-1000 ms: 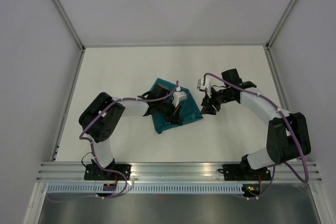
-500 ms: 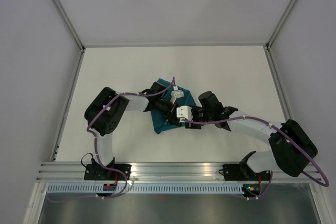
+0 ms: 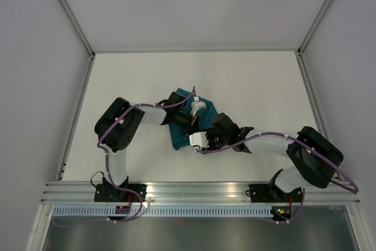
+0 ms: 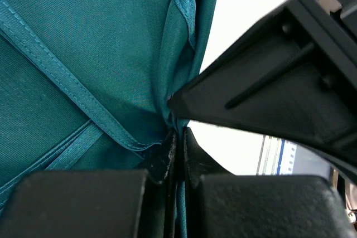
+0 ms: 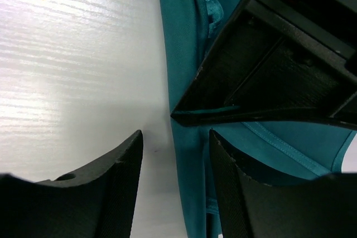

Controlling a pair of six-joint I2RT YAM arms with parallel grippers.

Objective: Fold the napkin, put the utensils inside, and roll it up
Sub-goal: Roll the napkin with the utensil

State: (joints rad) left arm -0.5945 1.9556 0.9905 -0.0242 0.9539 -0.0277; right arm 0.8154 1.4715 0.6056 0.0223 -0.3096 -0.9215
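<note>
REMOTE STATION: My left fingers are pinched fully shut on a bunched fold of the teal napkin, with cloth trapped between the pads. I judge this grip to be an anchor that keeps the layers from sliding. My right fingers stand wide apart and hold nothing. They straddle the napkin's edge, one finger over bare white tabletop and the other over cloth, which looks like the set-up for taking that edge to fold or roll it. I cannot tell whether they touch the surface.

The two sets of fingers sit close together. In the right wrist view the left fingers come in from 2 o'clock as a black wedge, and in the left wrist view a right finger fills the 3 o'clock side, its tip just beside the pinch.

Only the wrist cameras show how the fingers stand. The overhead camera hides them under both wrists but gives the layout. There the napkin lies as a compact shape near the middle of the tabletop, with the left arm reaching in from 8 o'clock and the right from 4 o'clock. No view shows the utensils, and I cannot tell whether they are already wrapped inside.
</note>
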